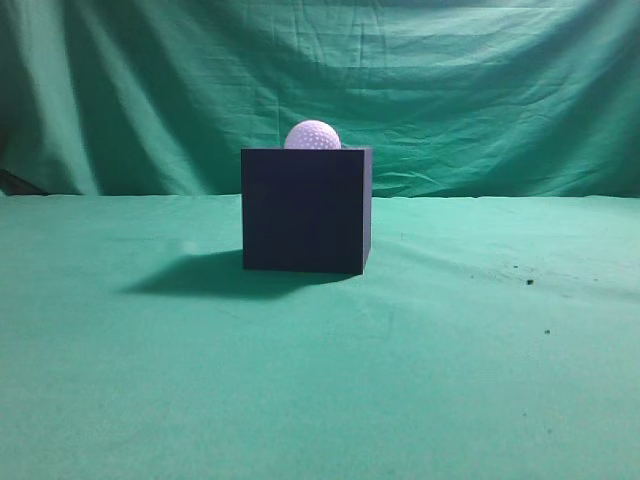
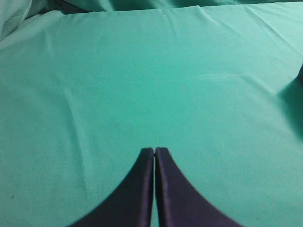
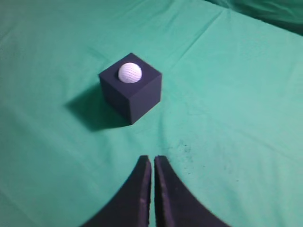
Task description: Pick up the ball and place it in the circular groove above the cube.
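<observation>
The dark navy cube [image 1: 305, 210] stands on the green cloth at the middle of the exterior view. The white dimpled ball [image 1: 312, 136] sits on top of it, its lower part sunk in the top face. Both show in the right wrist view, the ball [image 3: 129, 73] resting on the cube [image 3: 137, 97]. My right gripper [image 3: 153, 158] is shut and empty, well back from the cube. My left gripper [image 2: 155, 150] is shut and empty over bare cloth. Neither gripper shows in the exterior view.
The green cloth [image 1: 450, 350] covers the table and hangs as a backdrop [image 1: 480, 80]. Small dark specks [image 1: 528, 281] lie on the cloth right of the cube. A dark edge and its shadow [image 2: 299, 78] show at the right of the left wrist view.
</observation>
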Motion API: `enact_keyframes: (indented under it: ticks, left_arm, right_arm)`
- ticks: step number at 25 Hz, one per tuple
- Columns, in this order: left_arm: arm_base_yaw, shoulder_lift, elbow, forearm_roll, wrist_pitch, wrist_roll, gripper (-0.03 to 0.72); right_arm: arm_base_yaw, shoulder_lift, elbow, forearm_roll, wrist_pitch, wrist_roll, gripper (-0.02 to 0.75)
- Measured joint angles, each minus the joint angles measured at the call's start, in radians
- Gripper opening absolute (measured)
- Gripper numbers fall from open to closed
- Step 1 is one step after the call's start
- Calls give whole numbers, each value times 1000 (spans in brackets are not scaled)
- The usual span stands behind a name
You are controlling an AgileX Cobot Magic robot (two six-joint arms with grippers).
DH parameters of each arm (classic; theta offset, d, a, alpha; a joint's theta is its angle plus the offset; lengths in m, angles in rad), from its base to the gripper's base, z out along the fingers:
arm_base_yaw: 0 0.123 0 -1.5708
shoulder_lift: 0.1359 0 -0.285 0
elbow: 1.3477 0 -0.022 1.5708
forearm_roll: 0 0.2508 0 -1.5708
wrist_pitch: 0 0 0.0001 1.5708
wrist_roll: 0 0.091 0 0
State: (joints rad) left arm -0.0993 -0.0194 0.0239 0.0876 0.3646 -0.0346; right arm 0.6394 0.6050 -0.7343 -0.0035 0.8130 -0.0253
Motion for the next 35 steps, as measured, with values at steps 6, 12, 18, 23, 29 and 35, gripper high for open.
enact_keyframes:
  ticks: [6, 12, 18, 23, 29, 35]
  left_arm:
    - [0, 0, 0, 0, 0, 0, 0]
    - [0, 0, 0, 0, 0, 0, 0]
    - [0, 0, 0, 0, 0, 0, 0]
    - [0, 0, 0, 0, 0, 0, 0]
    - [0, 0, 0, 0, 0, 0, 0]
    - [0, 0, 0, 0, 0, 0, 0]
  right_arm:
    - [-47, -55, 128, -75, -127, 31, 0]
    - [-265, -278, 342, -77, -320, 33, 0]
    - [-431, -541, 556, -77, -415, 35, 46]
    - [-460, -614, 702, -65, -503, 35, 46]
    - [-495, -615, 760, -32, -524, 46, 46]
    - [-520, -615, 762, -17, -454, 51, 46]
